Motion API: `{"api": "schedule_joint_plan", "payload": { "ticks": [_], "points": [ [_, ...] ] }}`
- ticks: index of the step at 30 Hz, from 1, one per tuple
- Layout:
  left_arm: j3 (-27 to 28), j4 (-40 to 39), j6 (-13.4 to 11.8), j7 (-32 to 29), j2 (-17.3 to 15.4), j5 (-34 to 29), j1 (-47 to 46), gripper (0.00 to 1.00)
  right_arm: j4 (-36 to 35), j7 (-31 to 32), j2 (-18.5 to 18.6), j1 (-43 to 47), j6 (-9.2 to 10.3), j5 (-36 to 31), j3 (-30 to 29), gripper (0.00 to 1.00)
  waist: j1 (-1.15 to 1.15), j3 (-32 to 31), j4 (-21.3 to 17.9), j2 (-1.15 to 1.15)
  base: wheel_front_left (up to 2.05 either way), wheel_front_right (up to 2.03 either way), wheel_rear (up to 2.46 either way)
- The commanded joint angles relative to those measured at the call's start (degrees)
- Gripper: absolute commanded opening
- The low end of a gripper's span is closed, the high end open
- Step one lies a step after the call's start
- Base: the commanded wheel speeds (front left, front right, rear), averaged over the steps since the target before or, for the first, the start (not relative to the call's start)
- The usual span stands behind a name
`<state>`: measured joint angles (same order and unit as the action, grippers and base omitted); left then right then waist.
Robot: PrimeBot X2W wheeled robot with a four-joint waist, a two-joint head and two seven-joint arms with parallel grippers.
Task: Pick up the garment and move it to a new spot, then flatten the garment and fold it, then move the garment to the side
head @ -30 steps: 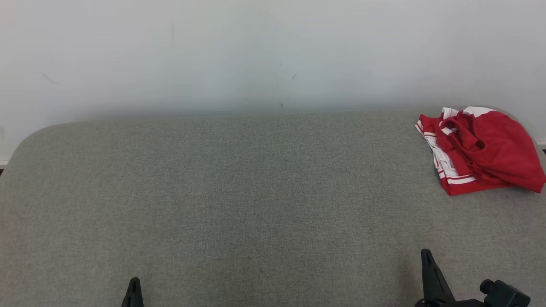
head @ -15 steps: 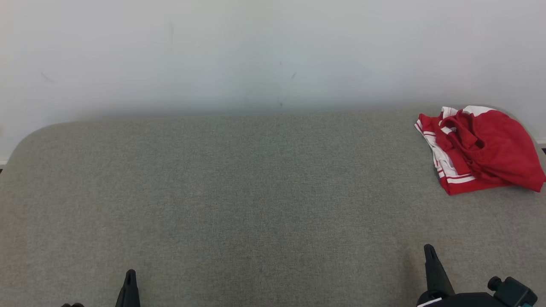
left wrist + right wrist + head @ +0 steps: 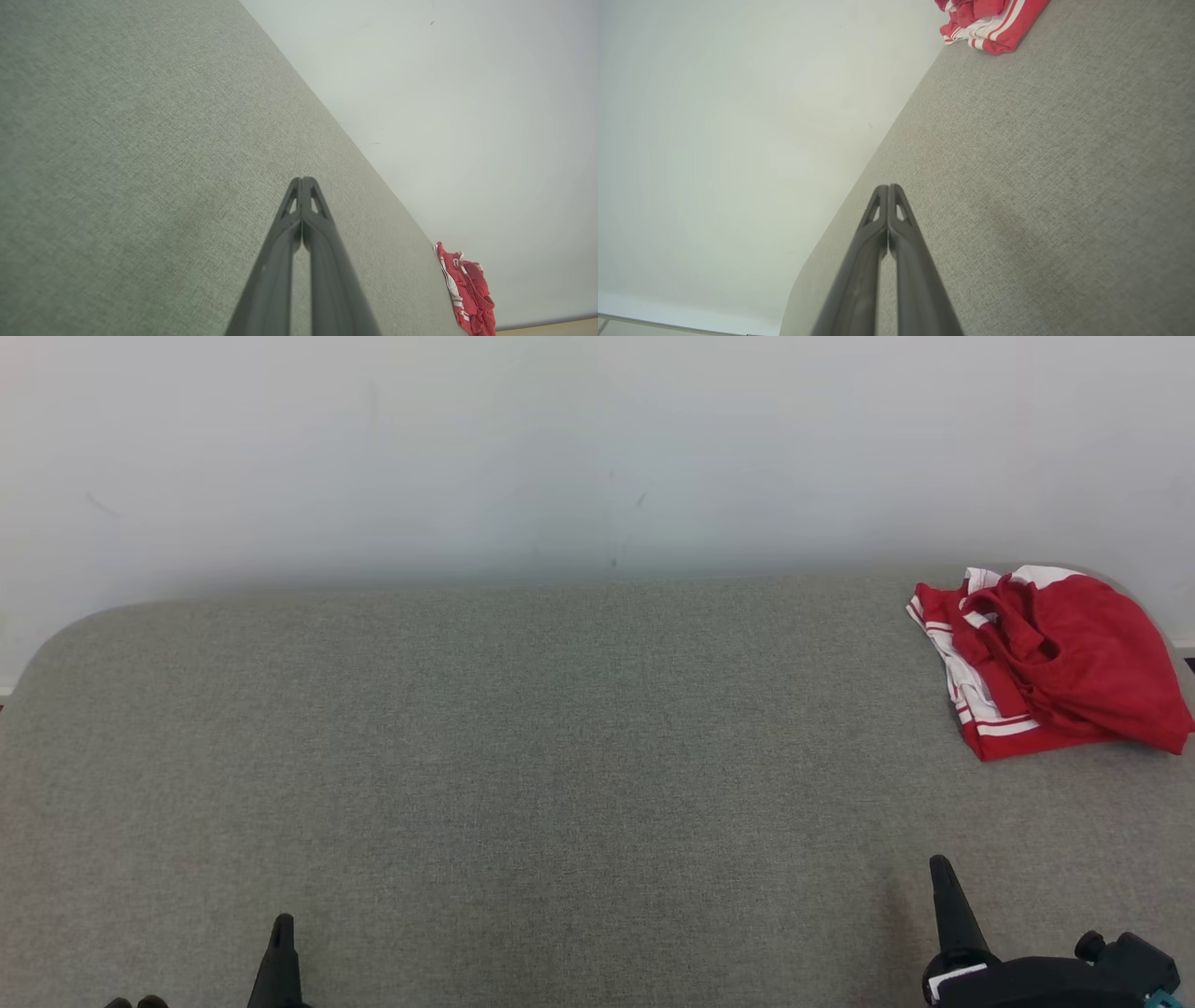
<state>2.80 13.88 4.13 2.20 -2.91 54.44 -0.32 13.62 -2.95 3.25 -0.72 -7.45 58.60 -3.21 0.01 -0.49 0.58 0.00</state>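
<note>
Red and white, the garment point(image 3: 1050, 663) lies in a rough bundle at the far right corner of the grey felt tabletop point(image 3: 560, 756). The left gripper point(image 3: 302, 183) and right gripper point(image 3: 888, 189) are pinched together, empty, near the front edge; the task looks finished, or not begun.

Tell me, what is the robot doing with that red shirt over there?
Nothing yet. The red and white garment lies crumpled at the far right corner of the grey table, by the wall. The left gripper and the right gripper are both shut and empty, raised over the near edge, well apart from the garment. The picking up and folding are not yet begun.
</note>
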Motion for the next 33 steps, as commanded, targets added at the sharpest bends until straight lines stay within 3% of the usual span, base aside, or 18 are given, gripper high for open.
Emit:
{"api": "schedule_joint_plan", "payload": {
  "ticks": [1,33],
  "points": [
    [0.43,-0.45,0.49,-0.38,0.0,2.15,-1.47,0.0,-0.55,0.48,0.39,-1.15,-0.03,1.89,-0.24,0.0,-0.01,0.01,-0.01,0.0,0.0,0.0,0.0],
    [2.29,-0.13,2.03,-4.89,0.02,21.12,-3.99,0.0,-0.09,5.03,0.31,-3.6,-0.05,19.14,-1.54,0.0,-0.01,0.31,-0.27,0.0,0.0,0.0,0.0]
  ]
}}
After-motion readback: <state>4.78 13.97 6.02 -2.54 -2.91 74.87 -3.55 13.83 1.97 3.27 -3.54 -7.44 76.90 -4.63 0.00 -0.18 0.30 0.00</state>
